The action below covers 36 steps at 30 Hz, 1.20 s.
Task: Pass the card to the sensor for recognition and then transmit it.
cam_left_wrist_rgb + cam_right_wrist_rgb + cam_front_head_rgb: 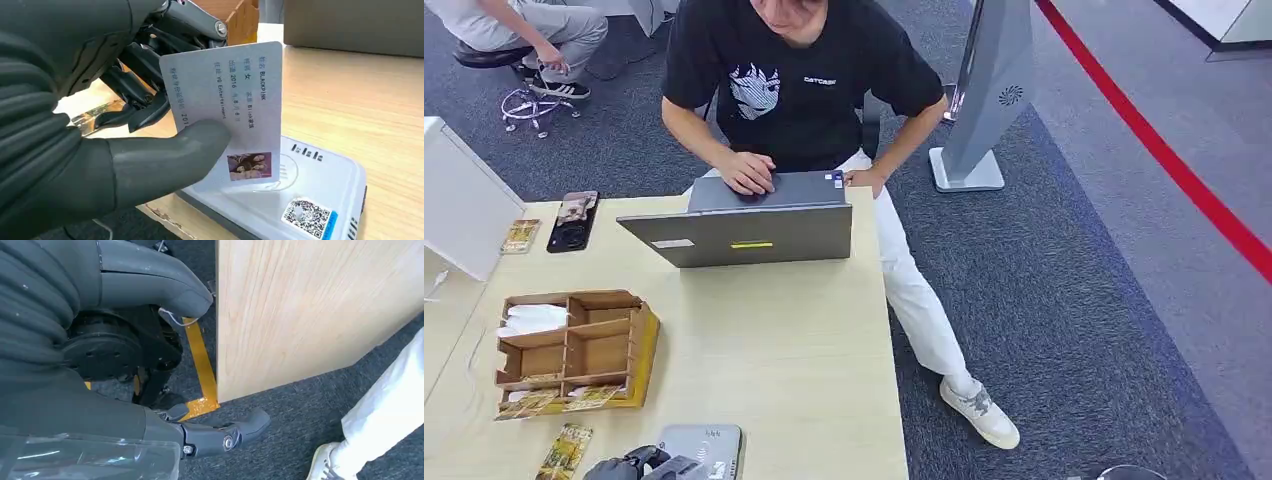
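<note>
One card [225, 110] is pinched between the left hand's [100, 125] thumb and dark fingers and held upright just above one grey sensor [310, 195] lying near the front edge of the wooden table [774, 340]. One right hand [165, 390] hangs beside the table with its fingers apart, holding nothing. One person [804, 90] sits typing at one laptop [744, 230], with one wooden compartment box [574, 350] and one phone [574, 220] also on the table.

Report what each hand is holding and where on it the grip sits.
The left hand pinches the card by the side nearest the palm, thumb on the printed face, over the sensor. The right hand holds nothing.
</note>
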Each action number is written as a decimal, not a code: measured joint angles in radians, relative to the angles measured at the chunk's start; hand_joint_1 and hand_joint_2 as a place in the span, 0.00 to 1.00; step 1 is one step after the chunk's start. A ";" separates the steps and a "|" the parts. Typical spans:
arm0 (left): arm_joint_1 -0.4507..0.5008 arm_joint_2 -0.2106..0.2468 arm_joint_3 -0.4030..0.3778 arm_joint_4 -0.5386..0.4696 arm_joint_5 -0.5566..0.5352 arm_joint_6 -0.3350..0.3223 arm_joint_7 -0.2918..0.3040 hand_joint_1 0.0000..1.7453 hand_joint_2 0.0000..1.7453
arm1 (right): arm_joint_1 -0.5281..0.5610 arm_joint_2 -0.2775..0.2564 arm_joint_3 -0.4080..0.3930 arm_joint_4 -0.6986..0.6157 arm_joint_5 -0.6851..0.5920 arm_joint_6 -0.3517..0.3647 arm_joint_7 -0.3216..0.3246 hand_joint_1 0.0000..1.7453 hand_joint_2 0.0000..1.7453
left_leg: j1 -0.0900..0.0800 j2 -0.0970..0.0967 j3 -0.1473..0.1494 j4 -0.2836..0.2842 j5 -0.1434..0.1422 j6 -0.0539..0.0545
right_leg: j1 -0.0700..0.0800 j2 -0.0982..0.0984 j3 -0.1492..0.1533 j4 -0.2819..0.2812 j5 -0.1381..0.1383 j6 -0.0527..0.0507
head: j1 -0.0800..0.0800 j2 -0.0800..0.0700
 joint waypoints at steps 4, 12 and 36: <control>-0.007 0.000 -0.005 0.006 -0.001 -0.007 -0.005 1.00 1.00 | -0.002 0.000 0.000 0.000 0.008 -0.002 -0.002 0.00 1.00 | 0.000 0.000 0.000 0.000 0.000 0.000 | 0.000 0.000 0.000 0.000 0.000 0.000 | 0.000 0.000; -0.015 -0.005 0.023 -0.040 -0.144 0.001 -0.069 1.00 1.00 | -0.001 0.000 0.008 0.004 -0.007 -0.026 -0.029 0.00 1.00 | 0.000 0.000 0.000 0.000 0.000 0.000 | 0.000 0.000 0.000 0.000 0.000 0.000 | 0.000 0.000; -0.223 -0.139 0.640 -0.175 -0.328 -0.390 -0.344 1.00 1.00 | -0.022 0.000 0.007 0.060 0.119 0.052 -0.047 0.00 1.00 | 0.000 0.000 0.001 0.000 0.002 -0.001 | 0.000 0.000 0.000 0.000 0.001 -0.001 | -0.001 0.000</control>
